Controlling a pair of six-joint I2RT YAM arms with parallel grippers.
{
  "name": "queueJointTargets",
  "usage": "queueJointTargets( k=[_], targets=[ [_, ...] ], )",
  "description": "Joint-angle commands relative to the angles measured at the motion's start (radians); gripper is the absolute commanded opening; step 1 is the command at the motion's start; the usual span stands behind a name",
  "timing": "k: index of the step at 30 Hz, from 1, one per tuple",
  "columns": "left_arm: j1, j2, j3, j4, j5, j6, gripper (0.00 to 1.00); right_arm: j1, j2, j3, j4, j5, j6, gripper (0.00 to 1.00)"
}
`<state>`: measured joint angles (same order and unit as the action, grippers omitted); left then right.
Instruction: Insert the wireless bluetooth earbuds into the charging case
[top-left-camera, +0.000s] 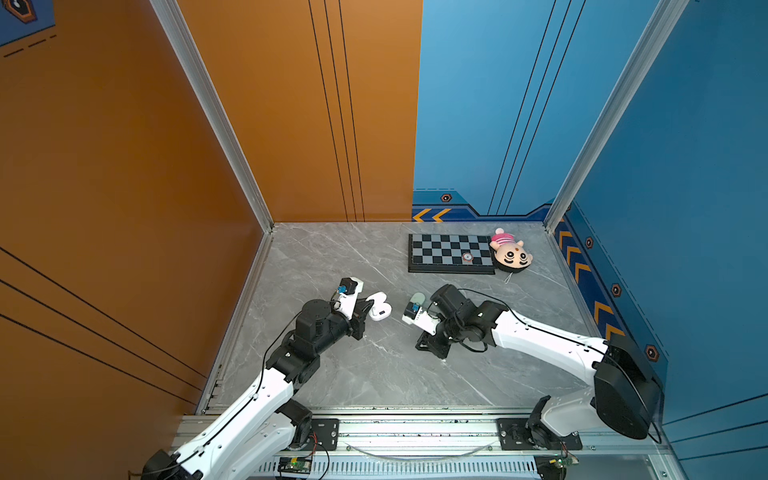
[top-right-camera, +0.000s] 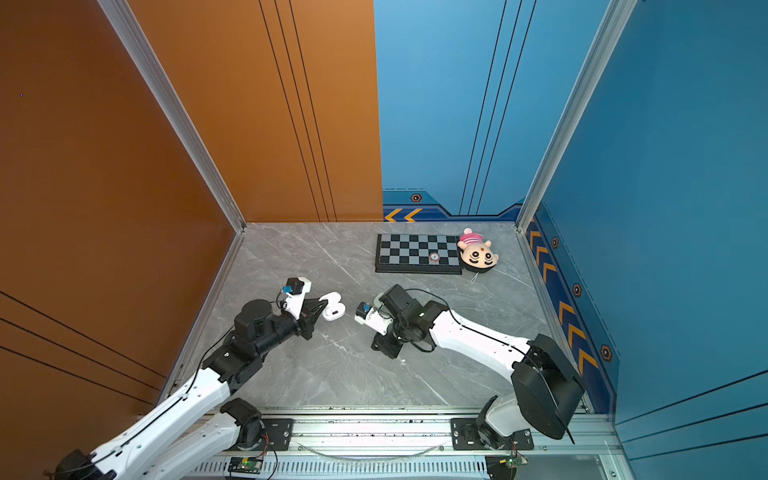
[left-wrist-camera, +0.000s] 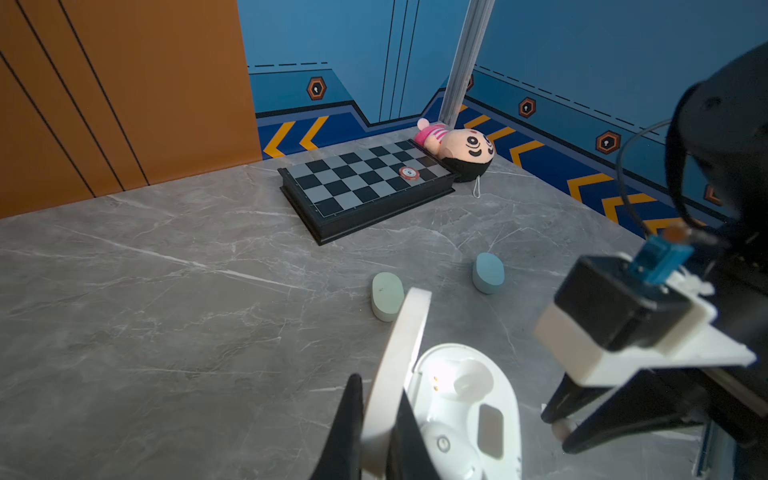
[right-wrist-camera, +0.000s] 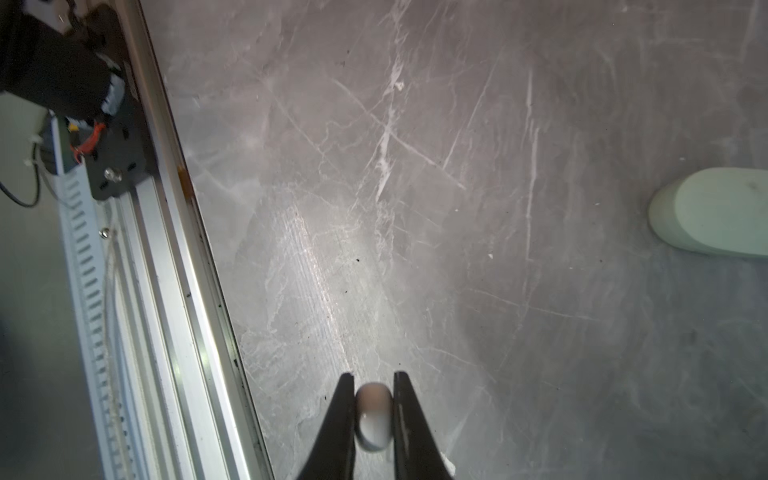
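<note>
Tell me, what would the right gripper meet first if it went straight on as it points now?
Probably the bare table: the right gripper, shut on a white earbud, points down at it with nothing between. The green case lies off to one side. Depth is unclear.

The grey, white-veined marble counter (top-left-camera: 365, 257) sits boxed in on three sides: orange panels (top-left-camera: 104, 166) along its left edge and half the far edge, blue panels (top-left-camera: 685, 166) along the rest and the right edge. An aluminium post (top-left-camera: 217, 120) rises from each far corner. A dark blue band (top-left-camera: 432, 215) with yellow chevrons skirts the foot of the blue walls. A metal rail (top-left-camera: 415, 428) runs along the near edge.
</note>
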<state>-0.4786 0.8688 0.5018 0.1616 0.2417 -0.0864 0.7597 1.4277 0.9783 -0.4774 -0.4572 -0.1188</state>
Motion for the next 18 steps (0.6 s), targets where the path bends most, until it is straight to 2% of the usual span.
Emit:
queueJointTargets(
  k=[1,3,7,12,18],
  targets=[
    [0.003,0.088,0.064,0.131,0.162,0.042,0.00,-0.051,-0.039,0.028,0.013,-0.144,0.153,0.05],
    [-0.001,0.153,0.085,0.162,0.207,0.055,0.00,-0.118,-0.053,0.034,0.036,-0.179,0.220,0.05],
    [-0.018,0.270,0.122,0.219,0.267,0.085,0.00,-0.182,-0.070,0.057,0.086,-0.236,0.346,0.05],
    [-0.058,0.361,0.173,0.223,0.274,0.132,0.00,-0.212,-0.092,0.080,0.175,-0.293,0.469,0.05],
    [-0.094,0.397,0.188,0.256,0.256,0.143,0.00,-0.217,-0.106,0.075,0.275,-0.312,0.570,0.06]
  ],
)
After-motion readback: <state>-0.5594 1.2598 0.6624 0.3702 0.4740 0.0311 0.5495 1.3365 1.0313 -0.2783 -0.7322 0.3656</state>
